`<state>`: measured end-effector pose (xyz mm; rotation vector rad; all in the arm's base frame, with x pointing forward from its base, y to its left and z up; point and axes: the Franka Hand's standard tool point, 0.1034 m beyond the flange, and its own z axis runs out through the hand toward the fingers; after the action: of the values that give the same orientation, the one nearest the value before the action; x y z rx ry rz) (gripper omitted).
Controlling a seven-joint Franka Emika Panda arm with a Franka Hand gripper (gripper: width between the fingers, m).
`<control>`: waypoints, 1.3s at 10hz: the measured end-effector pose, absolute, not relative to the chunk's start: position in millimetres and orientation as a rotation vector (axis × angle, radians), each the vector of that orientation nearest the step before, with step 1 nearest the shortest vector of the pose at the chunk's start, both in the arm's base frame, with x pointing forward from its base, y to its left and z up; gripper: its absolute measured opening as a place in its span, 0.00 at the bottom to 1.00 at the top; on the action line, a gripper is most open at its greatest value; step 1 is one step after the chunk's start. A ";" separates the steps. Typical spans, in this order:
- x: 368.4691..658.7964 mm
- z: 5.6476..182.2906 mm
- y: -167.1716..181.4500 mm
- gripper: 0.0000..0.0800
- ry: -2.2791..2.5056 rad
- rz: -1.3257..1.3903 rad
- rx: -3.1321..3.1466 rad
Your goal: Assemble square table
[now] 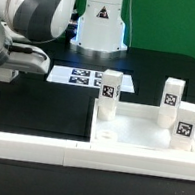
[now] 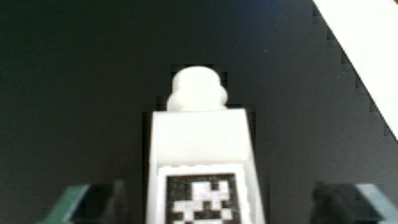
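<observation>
Square table top (image 1: 140,140), a white plastic tray with a raised rim, lay on the black table (image 1: 44,103) toward the exterior view's right. Three upright legs (image 1: 109,93) stood on it: one at its left edge in that view and two close together at the right. Each was a short white block with a black-and-white tag on its face. A round socket showed in the tray's near left corner, with nothing in it.

A long white rail (image 1: 67,154) ran along the front of the table, just beside the tray's near rim, so there was little room on that side. Left of the tray, a broad stretch of bare black surface lay between it and the arm (image 1: 38,11). The marker board (image 1: 88,79) lay flat behind the tray, well clear of its rim.

In the wrist view, a fourth leg (image 2: 199,140) lay flat on the dark surface, with its rounded peg pointing away from the camera and its tag at the near end. The claw (image 2: 217,200) was open and straddled this leg. One dark finger (image 2: 93,205) sat on each side, with a strip of black table showing between finger and leg, so neither touched it. A white edge crossed one corner of that view, well away from the leg.
</observation>
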<state>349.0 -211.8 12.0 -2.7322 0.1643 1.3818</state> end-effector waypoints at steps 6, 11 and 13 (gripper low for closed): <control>348.6 11.9 -212.0 0.36 0.165 1.382 -2.731; 379.3 44.7 -195.5 0.36 0.127 1.328 -2.764; 408.8 96.4 -180.6 0.36 0.089 1.222 -2.796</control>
<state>408.8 -180.6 96.4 -2.7962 0.0892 1.2219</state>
